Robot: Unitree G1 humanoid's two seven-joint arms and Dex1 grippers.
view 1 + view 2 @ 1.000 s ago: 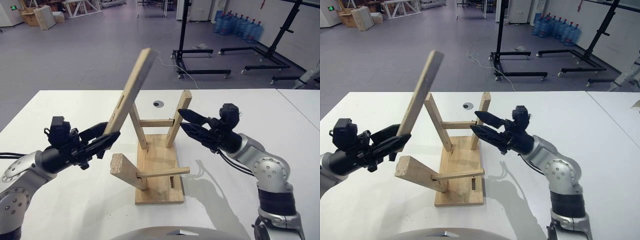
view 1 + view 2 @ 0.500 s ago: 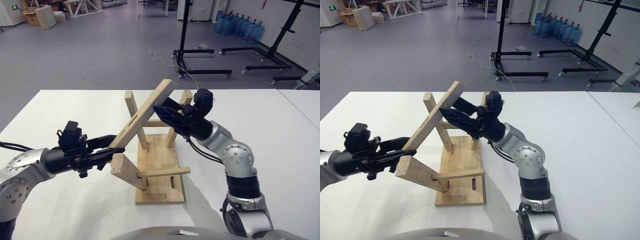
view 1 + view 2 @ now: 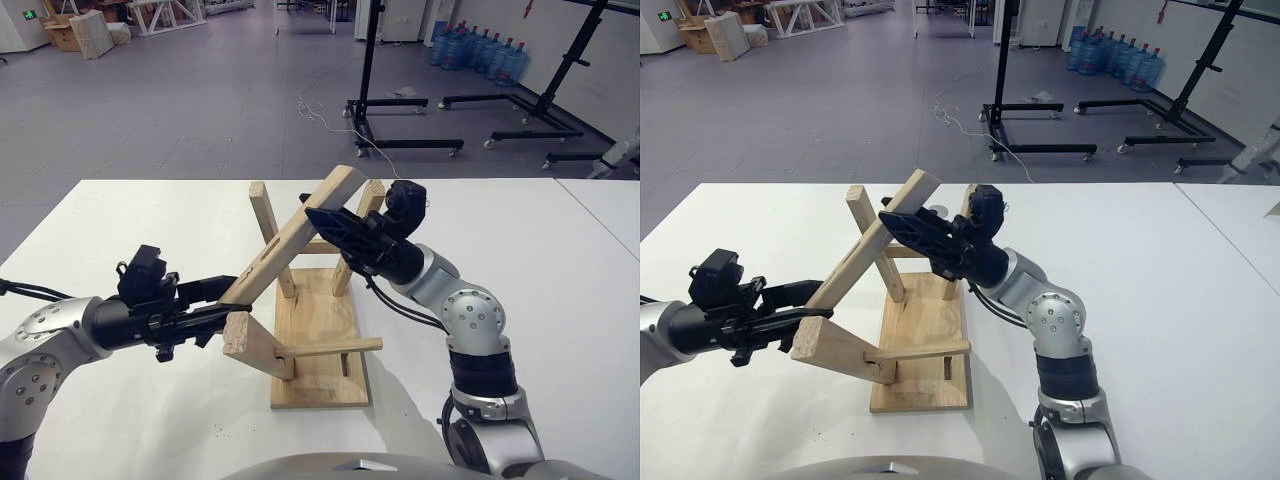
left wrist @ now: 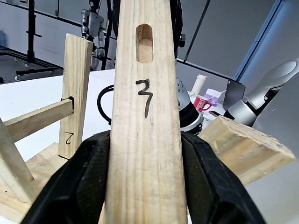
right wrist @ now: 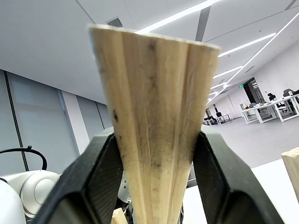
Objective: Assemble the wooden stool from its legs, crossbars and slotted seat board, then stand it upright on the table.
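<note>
The left gripper [image 3: 228,302] was clamped on the lower end of a loose leg [image 3: 287,243], its black fingers [image 4: 88,179] pressed against both sides of the wood. The right gripper [image 3: 330,228] was closed around the same leg near its upper end, so the piece slanted up from the robot's left towards the right, above the seat board [image 3: 320,388]. An oblong slot [image 4: 144,43] showed in the leg's face. The board lay flat on the white table [image 3: 560,260]. At its far end two legs [image 3: 266,222] stood in it, joined by a crossbar [image 3: 312,246]. At the near end another leg [image 3: 250,345] leaned towards the left, with a second crossbar [image 3: 335,347] sticking out of it to the right. Blue water bottles [image 3: 480,55] stood on the floor far behind; their contents could not be made out.
</note>
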